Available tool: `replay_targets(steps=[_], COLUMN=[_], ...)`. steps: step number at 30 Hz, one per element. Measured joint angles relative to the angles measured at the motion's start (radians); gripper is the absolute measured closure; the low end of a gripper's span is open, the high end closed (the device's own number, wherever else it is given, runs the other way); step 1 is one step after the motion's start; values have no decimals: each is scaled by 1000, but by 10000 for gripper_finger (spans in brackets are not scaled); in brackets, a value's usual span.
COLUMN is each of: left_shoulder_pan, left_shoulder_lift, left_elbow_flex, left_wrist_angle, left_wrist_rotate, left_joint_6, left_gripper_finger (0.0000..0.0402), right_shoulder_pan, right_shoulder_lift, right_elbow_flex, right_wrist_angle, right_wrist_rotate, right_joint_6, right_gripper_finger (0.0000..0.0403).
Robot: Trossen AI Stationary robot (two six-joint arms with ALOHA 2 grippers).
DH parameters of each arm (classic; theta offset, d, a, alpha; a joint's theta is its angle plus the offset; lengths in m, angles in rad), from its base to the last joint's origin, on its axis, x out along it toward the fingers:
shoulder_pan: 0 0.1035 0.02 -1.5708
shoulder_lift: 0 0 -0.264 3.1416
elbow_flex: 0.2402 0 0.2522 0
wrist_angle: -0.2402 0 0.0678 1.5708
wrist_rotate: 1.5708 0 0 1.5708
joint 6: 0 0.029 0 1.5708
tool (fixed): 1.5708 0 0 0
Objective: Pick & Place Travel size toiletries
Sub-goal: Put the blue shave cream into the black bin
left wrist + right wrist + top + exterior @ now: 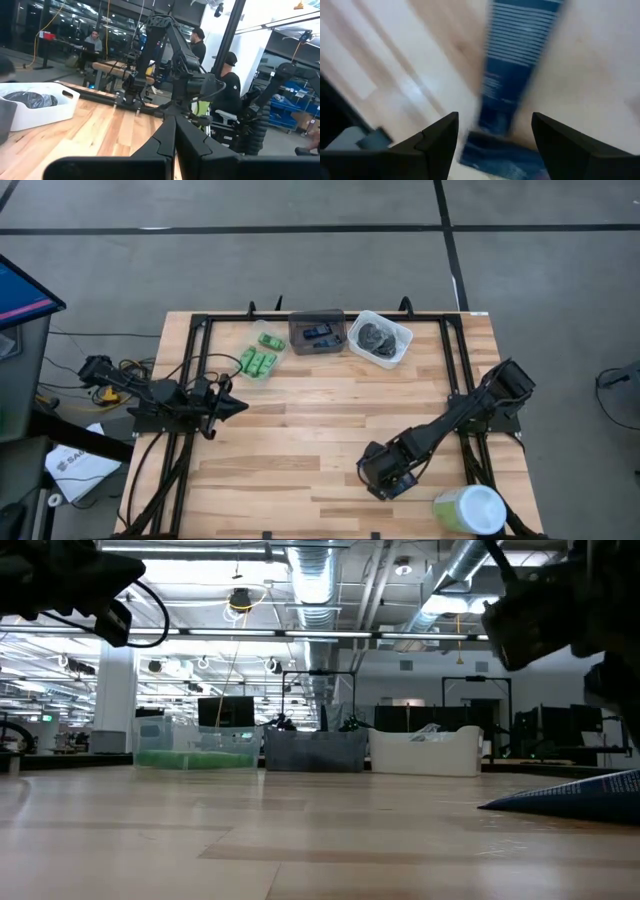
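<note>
My right gripper [385, 480] hovers open, pointing down, over the near right part of the table. In the right wrist view its gripper [495, 120] stands over a flat dark blue sachet [520, 55] that lies flat on the wood, with a second blue piece [495, 155] beside it. The low view shows a blue sachet [585, 798] on the table. Green bottles [260, 360] lie in a clear tub, blue sachets [320, 333] in a dark tub, dark grey lumps [376, 336] in a white tub. My left gripper [240, 407] waits shut at the table's left; its own view shows the gripper [175, 125] closed.
The three tubs stand in a row at the far edge: clear tub [272, 340], dark tub [298, 340], white tub [400, 350]. A big pale green-and-white cylinder [470, 510] stands at the near right corner, close to my right gripper. People [230, 85] show beyond the table.
</note>
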Motion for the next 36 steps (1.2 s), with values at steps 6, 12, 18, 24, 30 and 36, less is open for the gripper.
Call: replay_targets(steps=[6, 12, 18, 24, 30, 36], left_shoulder_pan=[0, 0, 0, 0, 0, 0], left_shoulder_lift=[9, 17, 19, 19, 19, 19], left_elbow_flex=[0, 0, 0, 0, 0, 0], left_wrist_angle=[-12, -12, -8, -6, -4, -1], left_wrist_rotate=[0, -17, -37, -40, -40, -39], left_joint_6=[-1, -1, -1, -1, -1, -1], left_gripper_finger=[401, 401, 401, 401, 401, 401], right_shoulder_pan=[6, -3, -17, -39, -128, -339], right_shoulder_lift=[61, 93, 95, 91, 43, -29], right_elbow_flex=[0, 5, 3, 6, 63, 141], right_wrist_angle=[39, 32, 4, 2, -47, -118], right_wrist_rotate=[2, -1, 1, -9, 86, 129], right_joint_6=[-16, -7, 2, -27, -167, -419], right_gripper_finger=[158, 167, 257, 289, 289, 289])
